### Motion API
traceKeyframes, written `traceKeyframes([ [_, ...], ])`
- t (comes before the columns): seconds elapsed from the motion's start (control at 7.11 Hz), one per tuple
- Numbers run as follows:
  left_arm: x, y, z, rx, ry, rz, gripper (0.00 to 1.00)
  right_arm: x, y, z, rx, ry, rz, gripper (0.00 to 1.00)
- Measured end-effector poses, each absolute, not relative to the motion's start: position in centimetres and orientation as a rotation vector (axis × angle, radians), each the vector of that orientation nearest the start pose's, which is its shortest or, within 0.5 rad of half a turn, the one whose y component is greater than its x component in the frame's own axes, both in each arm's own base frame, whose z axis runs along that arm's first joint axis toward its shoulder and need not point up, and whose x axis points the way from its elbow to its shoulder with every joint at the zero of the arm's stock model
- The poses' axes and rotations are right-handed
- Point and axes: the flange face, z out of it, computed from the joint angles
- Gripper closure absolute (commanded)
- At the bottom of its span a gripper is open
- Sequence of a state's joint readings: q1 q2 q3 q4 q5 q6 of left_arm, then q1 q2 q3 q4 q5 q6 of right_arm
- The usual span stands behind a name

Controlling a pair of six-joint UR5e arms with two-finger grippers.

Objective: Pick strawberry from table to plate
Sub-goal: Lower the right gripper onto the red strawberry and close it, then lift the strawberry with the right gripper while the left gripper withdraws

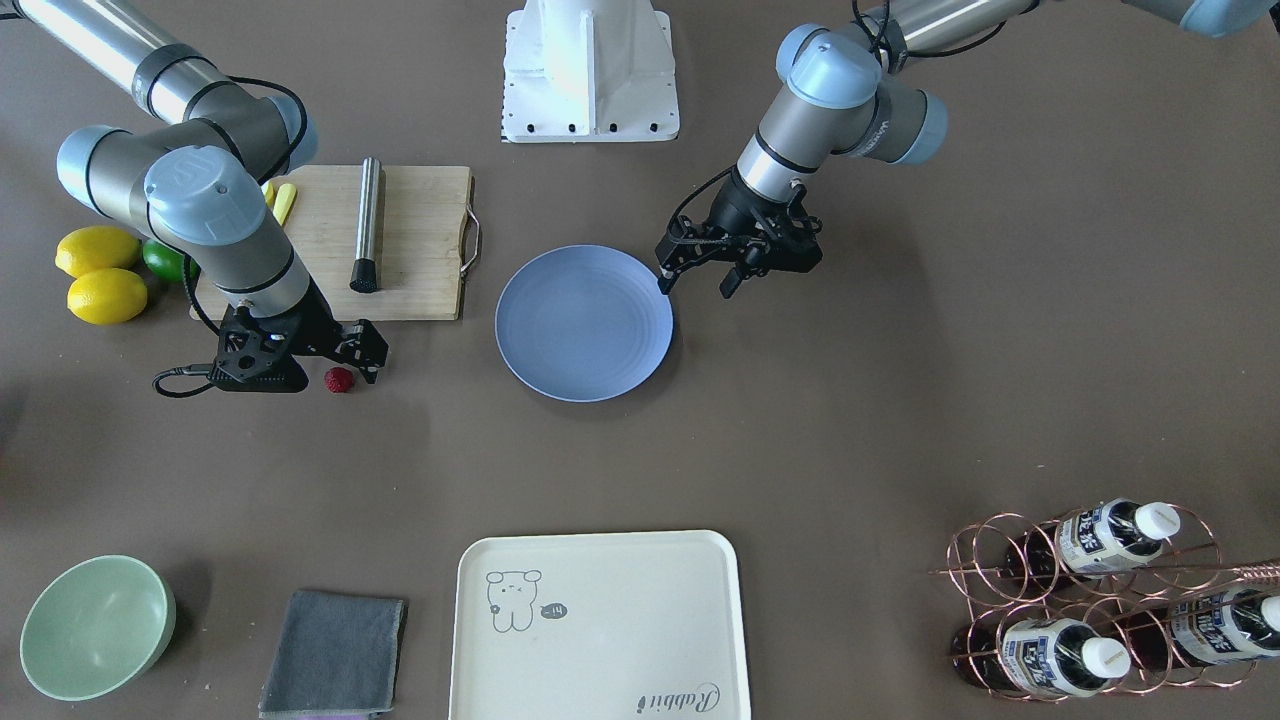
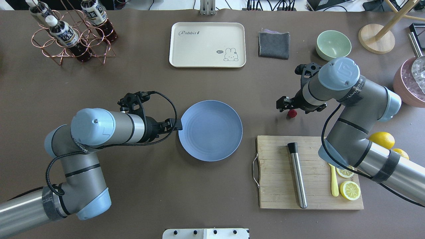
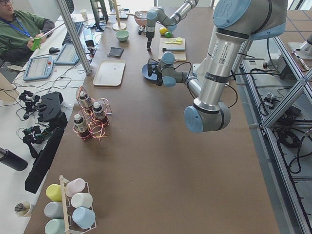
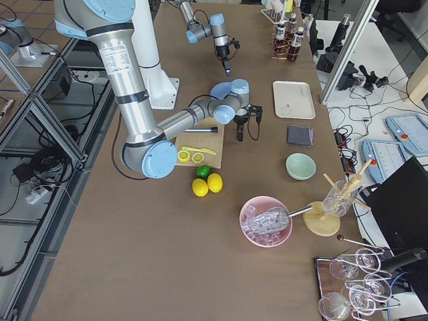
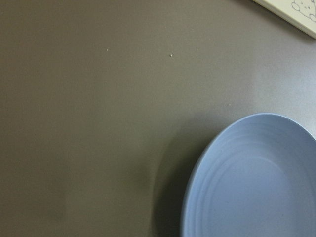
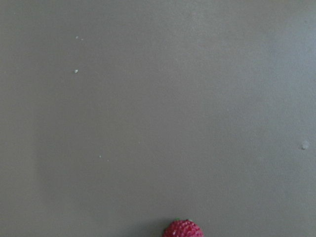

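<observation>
Right claw hangs spread beside the strawberry on the table; I must still straddle it so closing can grip it for the plate.

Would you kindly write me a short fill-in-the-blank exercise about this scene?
The strawberry lies on the ____, not on the plate.
The left gripper hangs at the plate's rim, while the right gripper hangs beside the ____.
The metal rod lies on the wooden cutting ____.
Missing words: table; strawberry; board.
</observation>
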State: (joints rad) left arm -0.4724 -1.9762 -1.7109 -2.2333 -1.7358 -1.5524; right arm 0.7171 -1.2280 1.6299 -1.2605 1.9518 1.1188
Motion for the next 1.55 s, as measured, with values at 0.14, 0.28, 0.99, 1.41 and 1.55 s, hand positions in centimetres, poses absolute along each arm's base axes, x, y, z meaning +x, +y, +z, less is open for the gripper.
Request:
traceKeyframes([
  [0.14, 50.8, -39.1, 29.1, 0.153, 1.209, -0.297, 0.02, -42.1, -49.3, 41.8, 0.083, -0.78, 0.116, 0.44],
  [0.28, 50.8, -39.1, 29.2, 0.153, 1.208, -0.297, 0.02, -42.2, -49.2, 42.1, 0.081, -0.774, 0.116, 0.96],
  [0.99, 50.4, -39.1, 29.3, 0.153, 1.207, -0.299, 0.02, -42.3, -49.1, 41.6, 0.08, -0.781, 0.116, 1.0],
  [1.41, 44.2, -42.8, 29.9, 0.241, 1.191, -0.238, 0.02, -42.1, -50.4, 37.2, 0.088, -0.848, 0.124, 1.0],
  [1.55, 41.3, -43.7, 32.1, 0.314, 1.142, -0.17, 0.02, -42.9, -50.6, 34.7, 0.082, -0.872, 0.141, 1.0],
])
